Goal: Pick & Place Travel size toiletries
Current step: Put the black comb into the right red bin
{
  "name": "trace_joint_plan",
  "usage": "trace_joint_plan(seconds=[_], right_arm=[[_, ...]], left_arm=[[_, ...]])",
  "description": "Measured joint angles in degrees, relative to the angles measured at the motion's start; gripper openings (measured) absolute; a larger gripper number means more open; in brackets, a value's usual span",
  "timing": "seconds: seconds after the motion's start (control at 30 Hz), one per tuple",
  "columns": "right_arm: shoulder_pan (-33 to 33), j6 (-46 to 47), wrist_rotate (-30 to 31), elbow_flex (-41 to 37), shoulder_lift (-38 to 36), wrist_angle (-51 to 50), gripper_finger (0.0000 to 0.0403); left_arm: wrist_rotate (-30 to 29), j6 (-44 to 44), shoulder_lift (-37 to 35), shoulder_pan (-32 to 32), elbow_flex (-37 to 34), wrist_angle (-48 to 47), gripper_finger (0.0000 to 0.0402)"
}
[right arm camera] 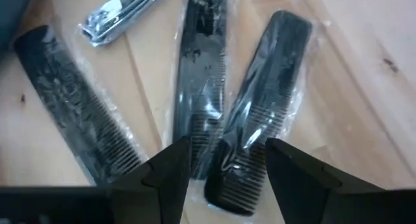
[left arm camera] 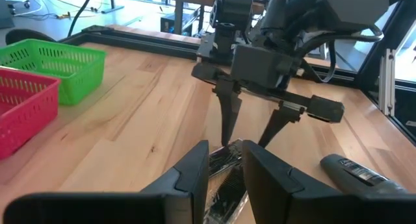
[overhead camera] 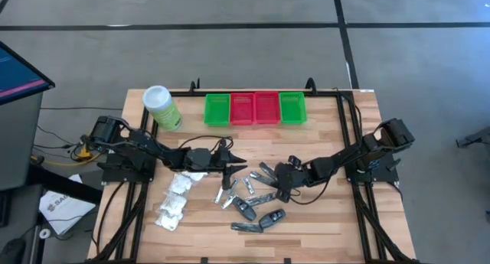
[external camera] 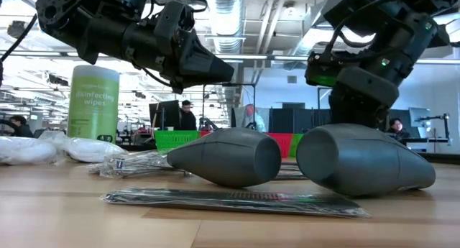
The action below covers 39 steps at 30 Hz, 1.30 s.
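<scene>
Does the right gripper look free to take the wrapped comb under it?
Probably yes. The right gripper is open, its fingers either side of the comb, with nothing over it. A second comb lies close alongside and might get pinched too.

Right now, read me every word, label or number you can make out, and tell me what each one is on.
"Disinfecting wipes": on the light-green canister, low view.
Small print below it on the canister: too small to read.
Paper on the floor left of the table: dark logo, unreadable.
Wrapped combs and clippers: no readable print.
</scene>
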Motion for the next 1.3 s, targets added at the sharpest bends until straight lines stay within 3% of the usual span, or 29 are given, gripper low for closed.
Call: trace_joint_plan(seconds=[0.4,0.53,0.8,1.1,1.3], right_arm=[[-0.10,0.33,0.96,0.85,7.08,5.92,0.0191],[-0.13,0.30,0.37,1.27,7.42,5.94,0.0151],[-0.15,-0.23,0.51,1.21,7.04,5.89,0.0014],[-0.21,-0.41,0.16,1.54,7.11,5.31,0.0002],[-0.16,-5.32,-0.27,6.92,7.66,-0.01,0.0000]], left_arm=[[-0.02,0.00,-0.02,0.00,-0.07,0.00,0.0088],[-0.02,0.00,-0.02,-0.01,-0.07,0.09,0.0088],[-0.02,0.00,-0.02,-0.02,-0.07,0.25,0.0088],[-0.02,0.00,-0.02,-0.02,-0.07,0.35,0.0088],[-0.02,0.00,-0.02,-0.04,-0.07,0.37,0.0088]])
